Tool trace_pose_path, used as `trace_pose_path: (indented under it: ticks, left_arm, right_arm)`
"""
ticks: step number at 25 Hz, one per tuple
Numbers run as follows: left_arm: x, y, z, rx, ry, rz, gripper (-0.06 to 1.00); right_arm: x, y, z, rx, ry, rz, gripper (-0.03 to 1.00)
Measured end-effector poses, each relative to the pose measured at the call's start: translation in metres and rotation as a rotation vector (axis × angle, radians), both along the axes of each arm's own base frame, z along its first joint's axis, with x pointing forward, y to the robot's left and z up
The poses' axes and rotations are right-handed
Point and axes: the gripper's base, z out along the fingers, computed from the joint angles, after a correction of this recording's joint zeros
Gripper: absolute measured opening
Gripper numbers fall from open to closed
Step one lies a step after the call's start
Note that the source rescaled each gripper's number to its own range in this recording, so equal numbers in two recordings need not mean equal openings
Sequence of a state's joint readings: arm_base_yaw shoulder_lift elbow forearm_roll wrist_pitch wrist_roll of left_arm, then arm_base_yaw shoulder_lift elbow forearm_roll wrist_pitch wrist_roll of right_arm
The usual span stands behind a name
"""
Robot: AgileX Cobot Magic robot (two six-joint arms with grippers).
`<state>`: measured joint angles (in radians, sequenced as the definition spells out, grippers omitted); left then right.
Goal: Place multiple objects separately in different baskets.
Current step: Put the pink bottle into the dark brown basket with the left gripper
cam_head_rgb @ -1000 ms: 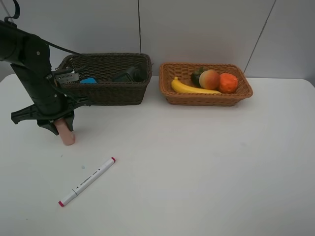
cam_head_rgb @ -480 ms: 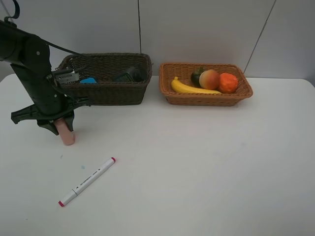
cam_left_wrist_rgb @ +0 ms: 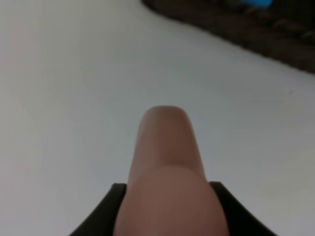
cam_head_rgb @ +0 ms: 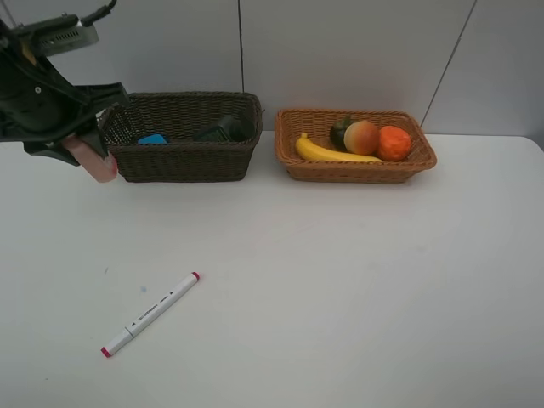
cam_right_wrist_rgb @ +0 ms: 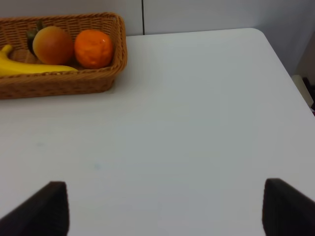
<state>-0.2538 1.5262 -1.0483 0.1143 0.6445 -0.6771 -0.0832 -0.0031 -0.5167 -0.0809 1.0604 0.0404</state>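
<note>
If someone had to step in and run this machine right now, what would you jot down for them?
Left gripper: shut on the pink bottle, held in the air beside the dark brown wicker basket.
Right gripper: jaws open, holding nothing.
Done: yellow banana, red-yellow peach, orange and a dark fruit lie in the orange-tan wicker basket.
Left: basket the bottle, then the white red-tipped marker lying on the white table.

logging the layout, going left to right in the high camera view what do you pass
left gripper holding the pink bottle → white red-tipped marker → dark brown basket → orange-tan basket
</note>
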Motion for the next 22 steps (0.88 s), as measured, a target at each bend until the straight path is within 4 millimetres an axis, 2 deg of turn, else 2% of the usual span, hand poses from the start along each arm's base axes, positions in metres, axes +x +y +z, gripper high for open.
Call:
trace_pose_path:
  ticks: [4, 7, 11, 14, 16, 19, 22]
  left_arm:
    - [0.01, 0.001, 0.029, 0.025, -0.161, -0.033, 0.28]
    - [0.029, -0.001, 0.045, 0.059, -0.248, -0.057, 0.28]
    - [0.067, -0.006, 0.052, 0.134, -0.312, -0.092, 0.28]
    - [0.098, -0.012, 0.043, 0.17, -0.321, -0.109, 0.28]
    - [0.119, -0.017, 0.03, 0.184, -0.308, -0.126, 0.28]
    - [0.145, -0.024, 0.001, 0.209, -0.27, -0.155, 0.28]
    - [0.161, -0.028, -0.03, 0.22, -0.221, -0.168, 0.28]
  right_arm:
    - [0.0, 0.0, 0.0, 0.0, 0.0, 0.0, 1.0]
    - [0.0, 0.0, 0.0, 0.0, 0.0, 0.0, 1.0]
    - [0.0, 0.0, 0.0, 0.0, 0.0, 0.0, 1.0]
    - [0.0, 0.0, 0.0, 0.0, 0.0, 0.0, 1.0]
    - [0.0, 0.0, 0.0, 0.0, 0.0, 0.0, 1.0]
    - [0.0, 0.0, 0.0, 0.0, 0.0, 0.0, 1.0]
    - [0.0, 0.0, 0.0, 0.0, 0.0, 0.0, 1.0]
